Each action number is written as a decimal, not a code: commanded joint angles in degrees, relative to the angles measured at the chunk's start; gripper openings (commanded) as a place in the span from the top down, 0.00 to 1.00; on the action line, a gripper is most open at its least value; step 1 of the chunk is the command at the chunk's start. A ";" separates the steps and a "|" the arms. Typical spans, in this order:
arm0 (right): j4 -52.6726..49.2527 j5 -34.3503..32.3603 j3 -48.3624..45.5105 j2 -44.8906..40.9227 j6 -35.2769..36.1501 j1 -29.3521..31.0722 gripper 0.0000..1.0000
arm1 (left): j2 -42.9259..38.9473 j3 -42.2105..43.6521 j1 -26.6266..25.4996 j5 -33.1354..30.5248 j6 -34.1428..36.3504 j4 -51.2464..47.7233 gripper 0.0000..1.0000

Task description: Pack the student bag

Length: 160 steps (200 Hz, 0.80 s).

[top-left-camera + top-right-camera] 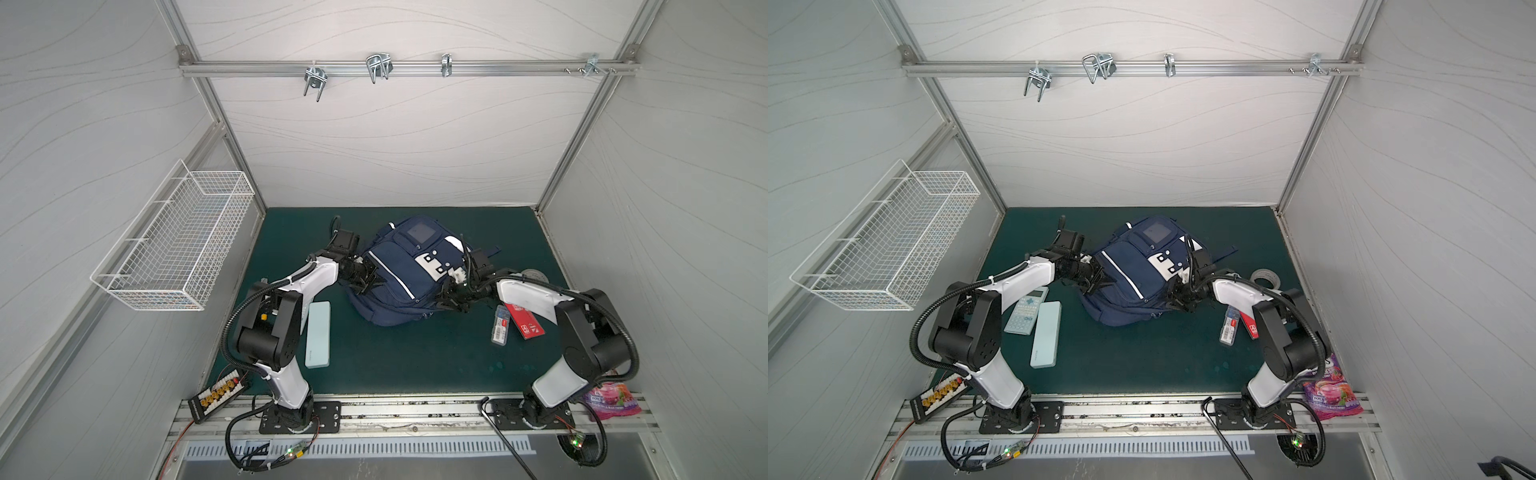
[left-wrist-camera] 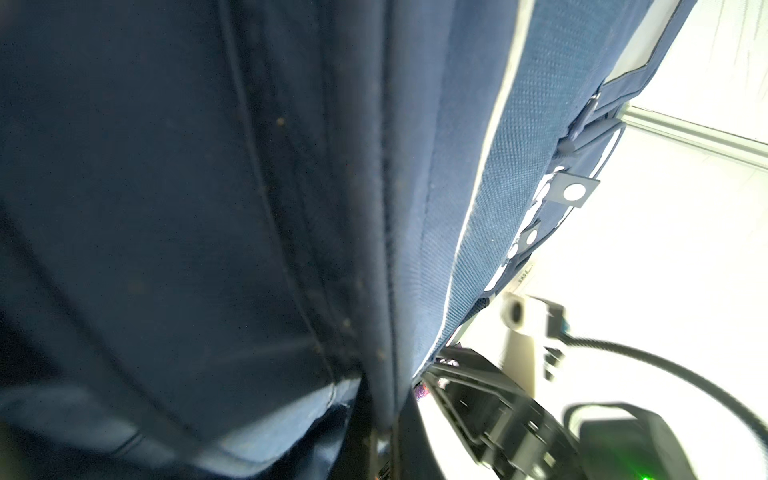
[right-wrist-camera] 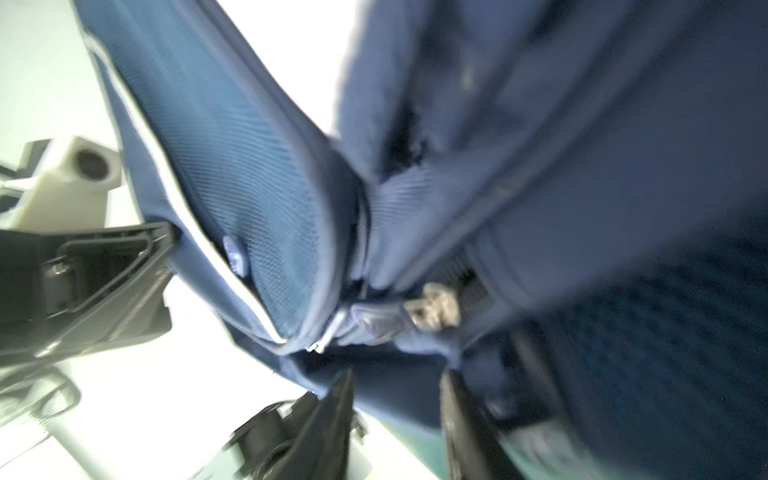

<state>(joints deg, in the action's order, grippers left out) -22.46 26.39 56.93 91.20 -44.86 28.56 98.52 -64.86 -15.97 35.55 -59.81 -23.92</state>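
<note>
Two grippers on the student bag (image 1: 399, 270), one per flank. Navy woven backpack slumped on the green mat (image 1: 415, 365), directly between the two sets of fingers, white dotted patch and white piping facing up.

Left gripper (image 1: 368, 286): pinched tight on a stitched seam fold of the bag. Left wrist view: fold running straight into the fingertips, smooth dark panel on one side, lighter ribbed weave with white edging on the far side, lint specks along the seam.

Right gripper (image 3: 399, 419): fingers apart, loose navy cloth in the gap; contact unclear through blur. Only in right wrist view, just ahead of those fingers: metal zipper slider (image 3: 434, 309) with grey pull tab, coarse mesh-like weave. Unresolvable from above.

Behind the left fingers, toward that arm: flat mint case (image 1: 318, 334), rectangular, rounded corners. Just beside it a calculator (image 1: 1027, 311), pale keys, caught in a top view, otherwise masked by the left elbow.

Behind the right fingers, toward that arm: clear plastic box (image 1: 500, 326) with barcode label, red card pack (image 1: 528, 324) just beside it, grey tape roll (image 1: 535, 275). Well back, near the right base: glossy purple pouch (image 1: 1331, 390).
</note>
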 commanded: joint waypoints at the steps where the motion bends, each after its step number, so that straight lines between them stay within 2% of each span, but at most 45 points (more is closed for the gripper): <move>1: -20.57 -21.85 10.14 -3.08 14.83 7.63 0.52 | -0.98 -3.96 -0.19 -0.10 -0.40 1.52 1.00; 11: -24.31 -29.26 13.26 -0.86 19.57 11.17 0.45 | -1.02 -4.76 -0.13 0.40 -0.63 1.17 1.00; 20: -26.60 -34.56 15.68 1.95 22.96 13.94 0.43 | -1.19 -5.17 -0.21 1.17 -1.24 1.42 1.00; 54: -28.03 -44.37 20.60 9.73 29.97 18.43 0.43 | -2.13 -6.90 -0.38 2.95 -3.46 3.08 1.00; 89: -31.58 -50.68 24.99 16.82 31.75 20.30 0.41 | -1.50 -7.68 -0.47 3.10 -2.94 2.12 1.00; 160: -31.03 -60.42 31.15 22.29 35.61 20.67 0.43 | -0.68 -7.30 -0.47 3.03 -1.54 1.33 1.00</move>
<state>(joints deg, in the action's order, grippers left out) -52.38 -26.79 84.66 111.83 -11.64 49.25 98.39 -68.86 -16.40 37.04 -61.67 -25.32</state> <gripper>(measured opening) 0.569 0.054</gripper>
